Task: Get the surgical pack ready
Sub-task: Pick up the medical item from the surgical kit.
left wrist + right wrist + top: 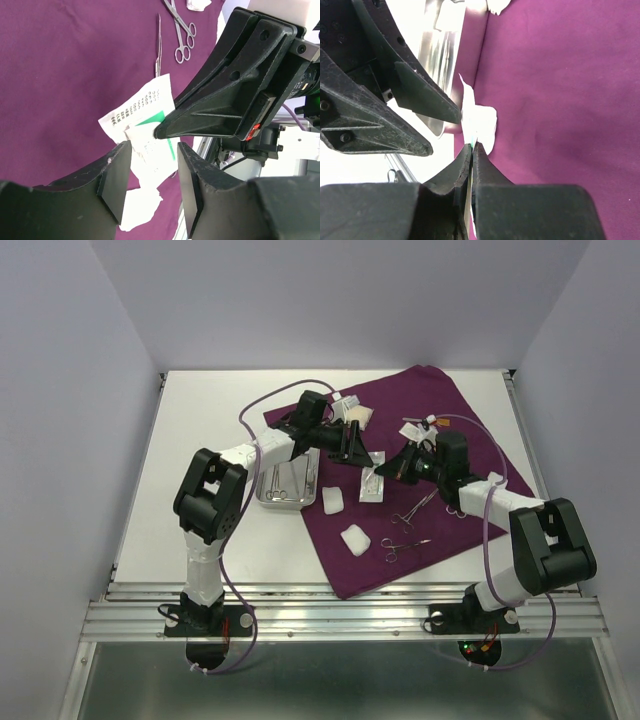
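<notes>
Two grippers: the right gripper is pinched tight on the edge of a printed paper packet. The left gripper stands parted, with a finger on each side of that packet and no clamp on it that we can see.
Packet's place: between the two grippers, over the purple cloth and just beside the steel tray.
Done, as we judge: the cloth lies spread on the table. The tray sits at the cloth's left edge with at least one ring-handled instrument inside.
Left, as we judge: two gauze squares lie loose on the cloth, as do the scissors and the slim forceps. The packet is not in the tray, and the cloth is not folded over anything.
Hidden or unclear: we cannot tell whether the packet's lower end touches the cloth. The arms cover part of the tray, so we cannot count what is in it. The white pieces at the cloth's far side could be gauze or packets. The packet's print is too small to read.
</notes>
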